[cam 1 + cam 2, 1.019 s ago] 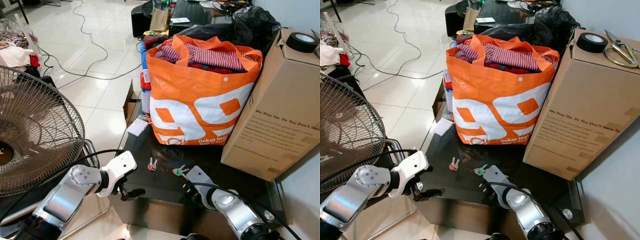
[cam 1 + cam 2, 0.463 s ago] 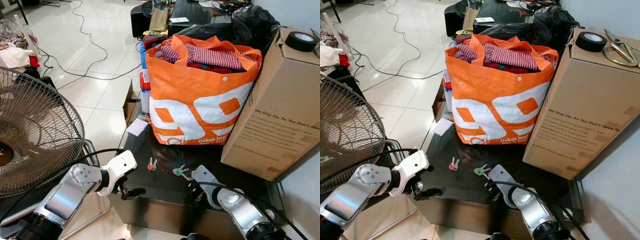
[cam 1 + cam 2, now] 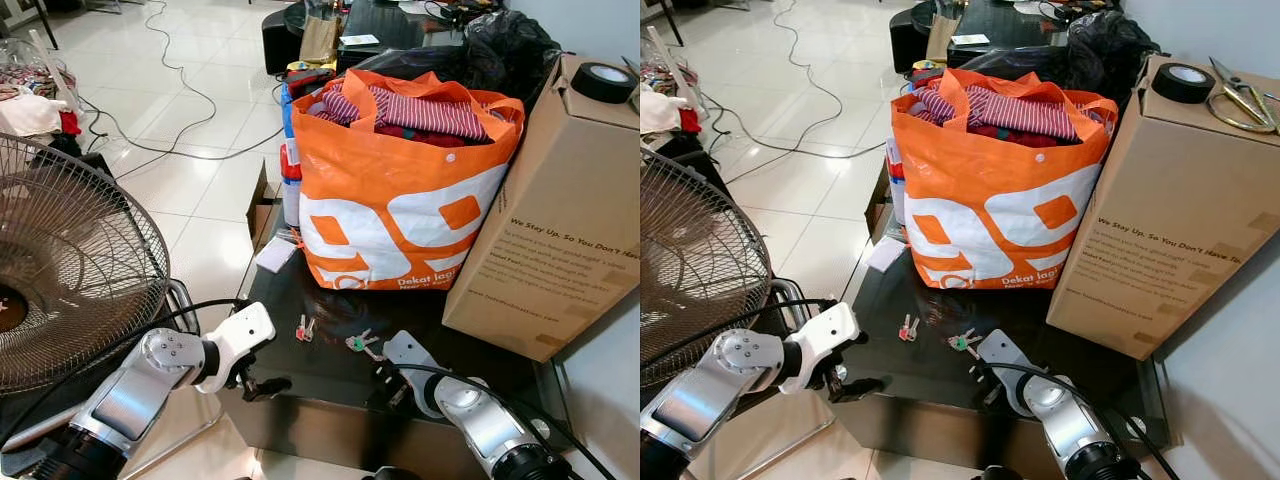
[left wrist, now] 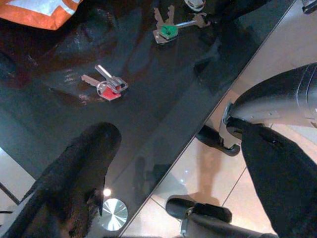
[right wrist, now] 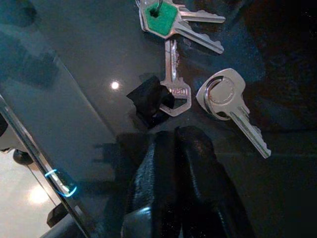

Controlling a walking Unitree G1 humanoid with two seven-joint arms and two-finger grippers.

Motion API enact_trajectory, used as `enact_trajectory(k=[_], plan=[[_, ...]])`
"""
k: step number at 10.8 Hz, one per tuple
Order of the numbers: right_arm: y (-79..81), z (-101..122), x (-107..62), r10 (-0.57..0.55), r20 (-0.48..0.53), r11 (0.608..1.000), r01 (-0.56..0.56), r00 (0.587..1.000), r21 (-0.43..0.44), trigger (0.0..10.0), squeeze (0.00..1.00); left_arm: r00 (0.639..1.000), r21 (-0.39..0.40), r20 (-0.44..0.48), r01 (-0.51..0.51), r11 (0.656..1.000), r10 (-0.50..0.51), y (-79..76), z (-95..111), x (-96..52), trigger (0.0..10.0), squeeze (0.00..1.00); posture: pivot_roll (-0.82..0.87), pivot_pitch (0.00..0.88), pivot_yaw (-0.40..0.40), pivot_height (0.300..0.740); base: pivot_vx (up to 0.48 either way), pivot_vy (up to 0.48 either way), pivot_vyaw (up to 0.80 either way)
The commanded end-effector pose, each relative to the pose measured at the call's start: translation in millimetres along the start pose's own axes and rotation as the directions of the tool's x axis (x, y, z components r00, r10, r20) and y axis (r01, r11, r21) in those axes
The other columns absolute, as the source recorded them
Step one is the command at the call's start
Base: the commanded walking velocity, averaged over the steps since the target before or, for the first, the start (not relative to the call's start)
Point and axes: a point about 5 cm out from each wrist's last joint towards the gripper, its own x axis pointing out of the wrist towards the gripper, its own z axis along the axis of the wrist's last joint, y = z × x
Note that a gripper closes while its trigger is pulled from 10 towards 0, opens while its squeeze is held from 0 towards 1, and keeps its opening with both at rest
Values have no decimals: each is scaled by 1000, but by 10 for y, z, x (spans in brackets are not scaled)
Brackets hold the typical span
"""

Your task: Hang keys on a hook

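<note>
Our right gripper hovers just above the black glass table, fingers pressed together on nothing, just short of the green-tagged keys. Our left gripper hovers at the table's near edge, fingers spread. Red-tagged keys lie beyond, then the orange bag.

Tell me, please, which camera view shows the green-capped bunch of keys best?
The right wrist view: the green-capped keys lie close up on the dark glass table, blades and ring distinct, just ahead of the shut right gripper. The left wrist view shows them small; the eye views show a tiny green speck.
</note>
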Motion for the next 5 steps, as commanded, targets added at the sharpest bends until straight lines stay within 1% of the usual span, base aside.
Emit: enact_trajectory(k=[1,3,4,5], plan=[[-54,-4,-32,-9,2,999,9,1000,33,10000,1000,1000,22,-2,8,1000,-8,8,34,13,10000,0,-169,0,32,740,0,0,0],[-40,-27,-55,19,2,999,-19,1000,30,10000,1000,1000,23,0,9,1000,-9,6,37,21,10000,0,-170,0,33,740,0,0,0],[12,-27,-50,43,2,999,-43,999,10,10000,1000,1000,24,-1,10,1000,-10,8,39,29,10000,0,-175,0,36,740,0,0,0],[29,-28,-31,33,-3,999,-33,999,-2,10000,1000,1000,26,-1,11,1000,-11,10,42,34,10000,0,-175,0,36,740,0,0,0]])
